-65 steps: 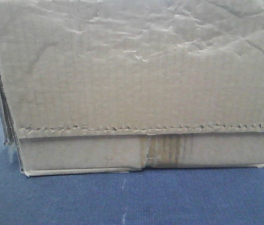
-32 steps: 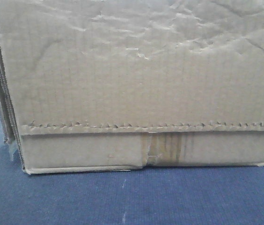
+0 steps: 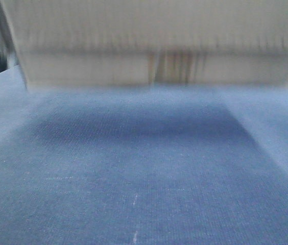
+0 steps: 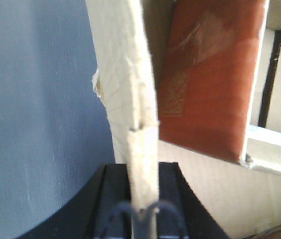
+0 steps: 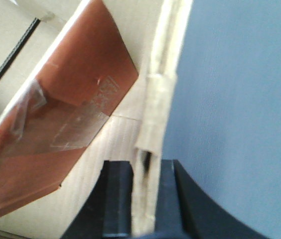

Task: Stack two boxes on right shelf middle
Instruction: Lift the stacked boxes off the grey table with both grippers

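Currently the box (image 3: 149,46), motion-blurred, fills the top of the front view. Its bottom edge, with yellowed tape (image 3: 177,69) at mid-seam, looks clear of the blue-grey surface (image 3: 144,204). A dark shadow (image 3: 139,125) lies on that surface just below it. The left gripper (image 4: 143,199) is clamped on one side wall of the box, a black finger (image 4: 113,194) on each face of the cardboard. The right gripper (image 5: 144,199) pinches the opposite wall the same way. Inside the box a red-brown panel (image 4: 205,74) leans at a tilt, with clear tape (image 5: 70,124) stuck on it.
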